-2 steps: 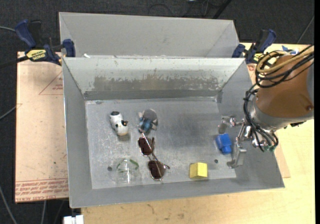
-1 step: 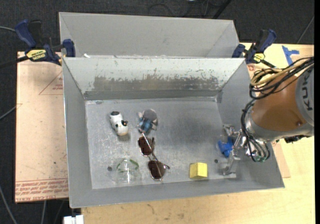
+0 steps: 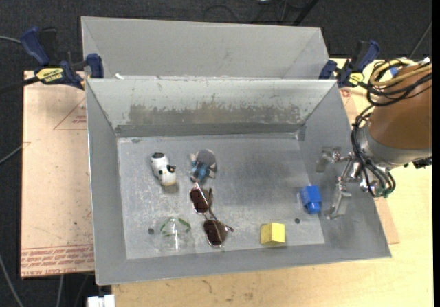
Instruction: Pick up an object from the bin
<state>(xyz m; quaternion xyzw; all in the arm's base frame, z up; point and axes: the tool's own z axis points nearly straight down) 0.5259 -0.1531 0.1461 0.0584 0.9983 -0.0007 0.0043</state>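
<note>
My gripper (image 3: 333,185) hangs low at the right side of the bin, by the right wall. Its two metal fingers stand apart, one toward the back and one toward the front, so it is open with nothing between them. A small blue block (image 3: 311,200) lies on the bin floor just left of the front finger, close to it but outside the gap. Further to the front left rests a yellow cube (image 3: 273,233).
A pair of dark sunglasses (image 3: 208,218) lies mid-floor. Behind it is a blue and clear small item (image 3: 203,166), and a white toy figure (image 3: 163,169) stands to its left. A clear glass piece (image 3: 173,231) sits at the front left.
</note>
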